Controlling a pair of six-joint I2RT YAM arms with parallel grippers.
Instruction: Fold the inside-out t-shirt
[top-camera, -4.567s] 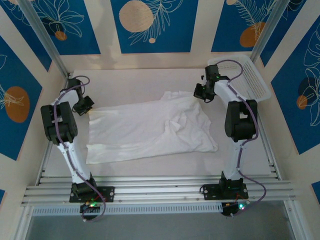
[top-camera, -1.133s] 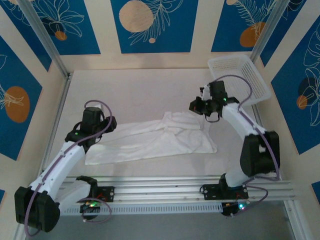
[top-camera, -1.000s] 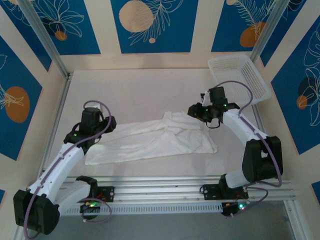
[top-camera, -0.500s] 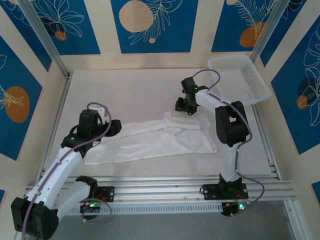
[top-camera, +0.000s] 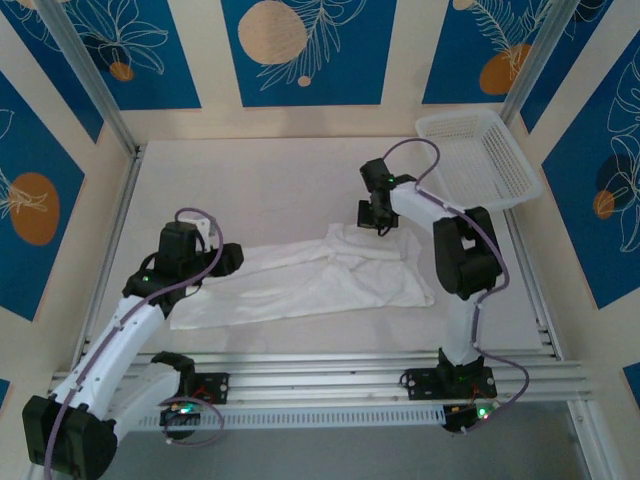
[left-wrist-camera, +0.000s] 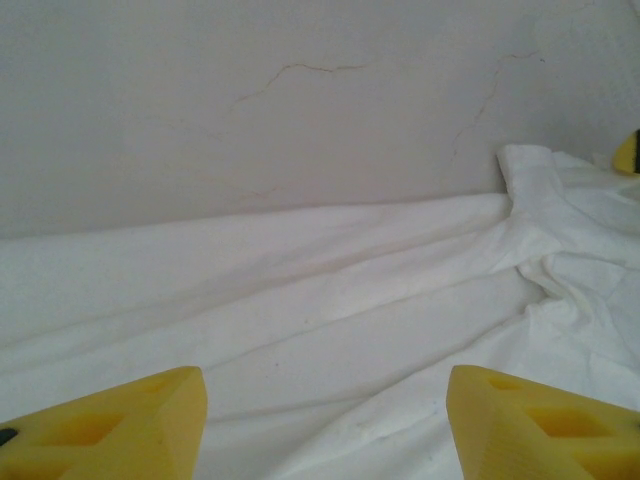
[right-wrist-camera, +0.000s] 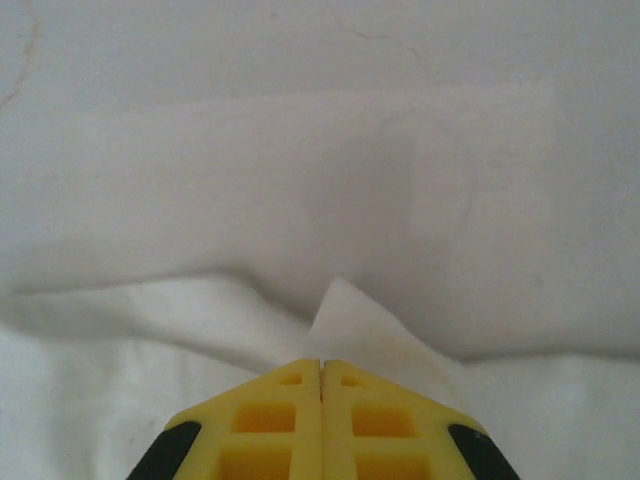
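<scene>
Right jaws closed, seemingly on t-shirt (right-wrist-camera: 345, 318)

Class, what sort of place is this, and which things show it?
Probably a robot lab cell: left arm and right arm on a metal rail, t-shirt on a walled table.

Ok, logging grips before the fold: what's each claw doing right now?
Left claw: open, holding nothing.
Right claw: closed, pinching a fold of the thin white cloth t-shirt.
</scene>
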